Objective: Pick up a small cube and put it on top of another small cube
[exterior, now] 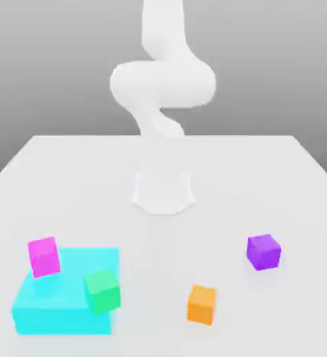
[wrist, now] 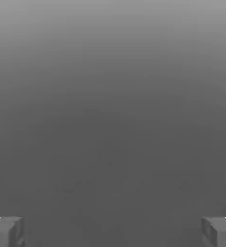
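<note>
Four small cubes sit on the table (exterior: 263,181) and the cyan block — magenta cube (exterior: 43,256), green cube (exterior: 102,291), orange cube (exterior: 201,304), purple cube (exterior: 263,252) — end effector (wrist: 113,231) wide, empty.

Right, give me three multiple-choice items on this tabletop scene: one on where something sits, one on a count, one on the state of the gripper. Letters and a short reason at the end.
1. Where is the purple cube?
A. on the cyan block
B. alone on the table, toward the exterior view's right
C. stacked on the orange cube

2. How many small cubes are on the scene?
A. two
B. four
C. six

3. How does the gripper stand?
A. open, with nothing between its fingers
B. shut on the green cube
C. shut on the magenta cube

Answers:
1 B, it stands apart from the orange cube and far from the cyan block.
2 B, magenta cube, green cube, orange, purple.
3 A, the hand view shows both fingers wide apart.
</note>
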Controlling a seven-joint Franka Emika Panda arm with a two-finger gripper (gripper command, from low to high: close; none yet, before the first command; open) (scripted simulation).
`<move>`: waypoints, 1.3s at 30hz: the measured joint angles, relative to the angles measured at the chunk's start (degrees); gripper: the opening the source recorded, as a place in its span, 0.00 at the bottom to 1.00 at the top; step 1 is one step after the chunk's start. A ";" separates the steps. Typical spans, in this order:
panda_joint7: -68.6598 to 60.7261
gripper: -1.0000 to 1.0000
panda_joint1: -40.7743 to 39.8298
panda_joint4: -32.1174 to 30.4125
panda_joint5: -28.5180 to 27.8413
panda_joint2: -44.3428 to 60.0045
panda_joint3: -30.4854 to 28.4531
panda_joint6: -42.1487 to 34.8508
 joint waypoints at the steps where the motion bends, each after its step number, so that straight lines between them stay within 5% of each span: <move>1: -2.86 0.50 1.86 -1.58 0.02 1.94 -0.03 1.47; 22: -55.77 0.50 32.54 -30.87 0.72 37.83 3.71 28.78; 30: -55.33 0.50 35.70 -29.51 -2.90 54.11 0.89 42.16; 31: -55.26 0.00 36.01 -29.30 -2.97 55.36 0.56 43.19; 39: -55.28 0.00 35.73 -29.55 -2.96 53.87 0.85 41.85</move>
